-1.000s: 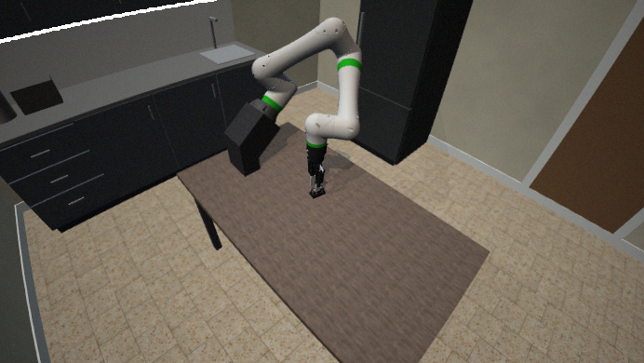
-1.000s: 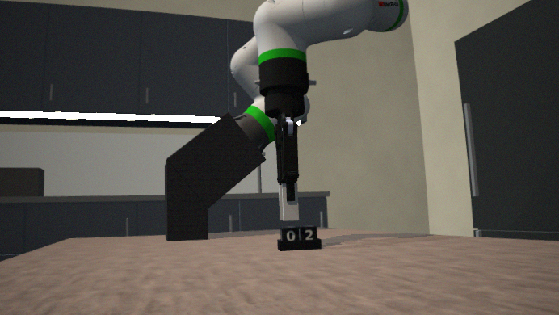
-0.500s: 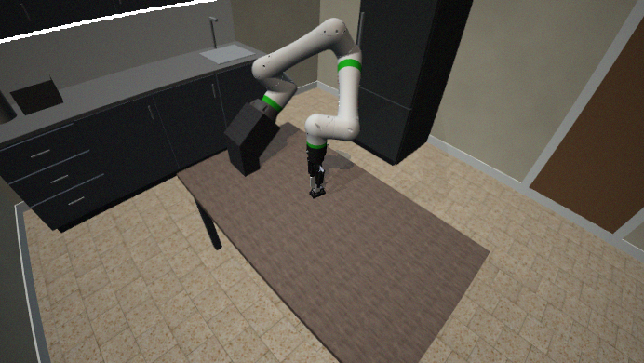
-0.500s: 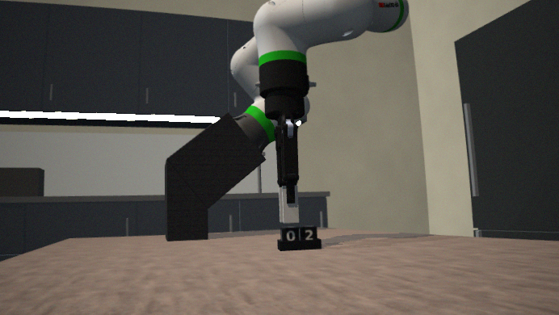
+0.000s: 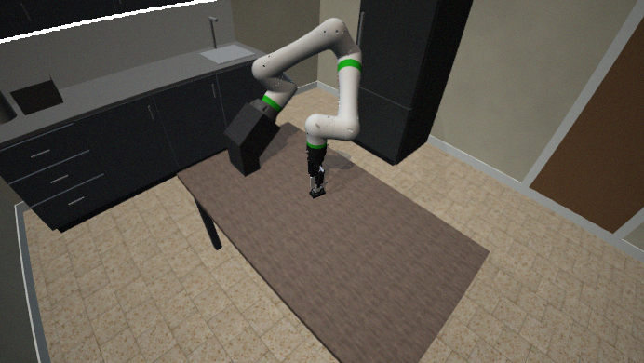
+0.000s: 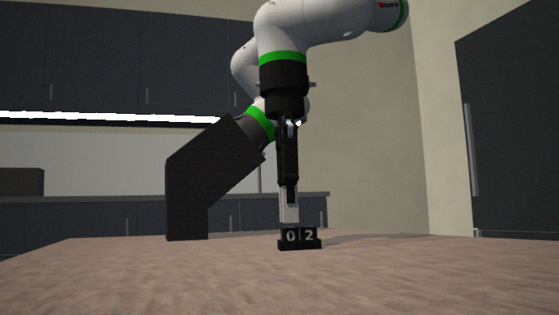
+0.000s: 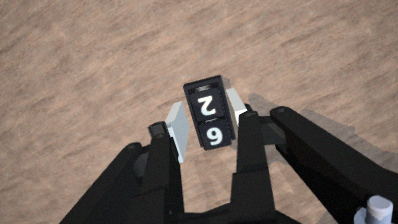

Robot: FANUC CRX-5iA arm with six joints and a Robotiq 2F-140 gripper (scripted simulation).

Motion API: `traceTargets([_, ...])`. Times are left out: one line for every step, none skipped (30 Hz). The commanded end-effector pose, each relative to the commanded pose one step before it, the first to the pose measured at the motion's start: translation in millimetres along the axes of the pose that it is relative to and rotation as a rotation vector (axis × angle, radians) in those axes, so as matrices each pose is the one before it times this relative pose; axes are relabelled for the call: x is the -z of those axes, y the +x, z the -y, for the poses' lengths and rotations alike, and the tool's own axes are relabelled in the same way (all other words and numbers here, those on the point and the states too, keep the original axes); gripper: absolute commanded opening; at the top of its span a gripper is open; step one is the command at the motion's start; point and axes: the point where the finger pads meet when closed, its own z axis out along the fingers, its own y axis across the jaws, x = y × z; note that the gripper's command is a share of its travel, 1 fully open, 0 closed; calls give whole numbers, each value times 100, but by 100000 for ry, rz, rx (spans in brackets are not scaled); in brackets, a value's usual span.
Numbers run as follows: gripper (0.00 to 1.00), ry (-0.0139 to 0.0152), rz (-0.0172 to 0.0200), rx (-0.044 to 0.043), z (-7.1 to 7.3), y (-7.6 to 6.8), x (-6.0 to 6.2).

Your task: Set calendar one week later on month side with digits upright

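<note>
The black tray stands flat on the table with two black cubes side by side in it. In the exterior view the left cube shows an upright 0 and the right cube an upright 2. From above, the wrist view shows a 2-like digit on the farther cube and a 6 or 9 on the nearer cube. My gripper is open and empty, pointing down just above the left cube. Its pale pads stand on either side of the cubes in the wrist view. The tray's month side cannot be told.
The brown table carries the arm's dark angular base behind and to the left of the tray in the exterior view. The kitchen counter and a tall dark cabinet stand beyond the table.
</note>
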Motion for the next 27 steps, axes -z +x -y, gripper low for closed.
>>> traceTargets([28, 37, -26, -5, 16, 15, 22])
traceTargets([28, 0, 0, 0, 0, 0, 0])
traceTargets([28, 0, 0, 0, 0, 0, 0])
traceTargets([28, 0, 0, 0, 0, 0, 0])
traceTargets([28, 0, 0, 0, 0, 0, 0])
traceTargets([28, 0, 0, 0, 0, 0, 0])
traceTargets([28, 0, 0, 0, 0, 0, 0])
traceTargets([28, 0, 0, 0, 0, 0, 0])
traceTargets([28, 0, 0, 0, 0, 0, 0])
traceTargets([28, 0, 0, 0, 0, 0, 0])
traceTargets([28, 0, 0, 0, 0, 0, 0])
traceTargets([28, 0, 0, 0, 0, 0, 0])
traceTargets([28, 0, 0, 0, 0, 0, 0])
traceTargets([28, 0, 0, 0, 0, 0, 0])
traceTargets([28, 0, 0, 0, 0, 0, 0])
traceTargets([28, 0, 0, 0, 0, 0, 0])
traceTargets([28, 0, 0, 0, 0, 0, 0])
traceTargets([28, 0, 0, 0, 0, 0, -1])
traceTargets([28, 0, 0, 0, 0, 0, -7])
traceTargets([28, 0, 0, 0, 0, 0, -17])
traceTargets([28, 0, 0, 0, 0, 0, 0])
traceTargets([28, 0, 0, 0, 0, 0, 0])
traceTargets([28, 0, 0, 0, 0, 0, -30])
traceTargets([28, 0, 0, 0, 0, 0, -46])
traceTargets([28, 0, 0, 0, 0, 0, -64])
traceTargets([28, 0, 0, 0, 0, 0, -82])
traceTargets([28, 0, 0, 0, 0, 0, -100])
